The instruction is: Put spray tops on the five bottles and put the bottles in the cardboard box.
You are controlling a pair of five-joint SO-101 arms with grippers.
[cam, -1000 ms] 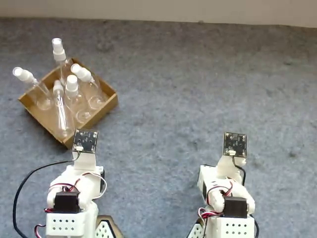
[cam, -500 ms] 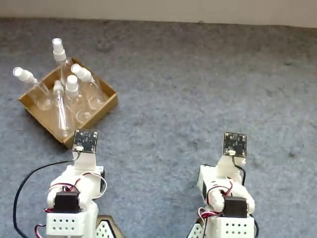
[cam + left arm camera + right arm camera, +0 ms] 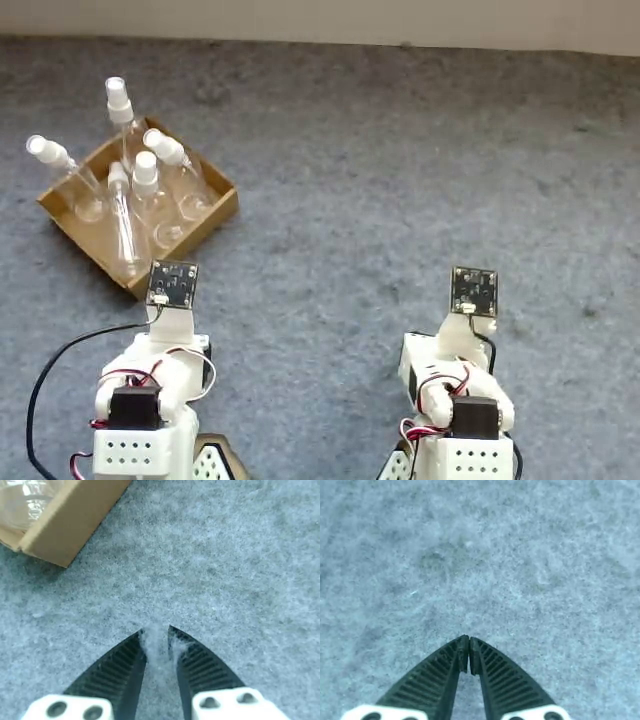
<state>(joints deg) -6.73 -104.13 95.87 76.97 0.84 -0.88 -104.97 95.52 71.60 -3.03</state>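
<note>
A robotics lab bench is indicated by a white plastic left arm [image 3: 150, 400] and a matching right arm [image 3: 455, 395] with exposed wiring, set on grey fuzzy carpet [image 3: 400, 170].

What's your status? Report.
Left gripper shut, right gripper shut, both empty over carpet. Five bottles, spray tops on, in cardboard box.

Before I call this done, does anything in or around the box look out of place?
Nothing looks spilled or broken. The five bottles lie capped in the cardboard box, leaning at mixed angles; two spray tops poke out past its rim.
</note>
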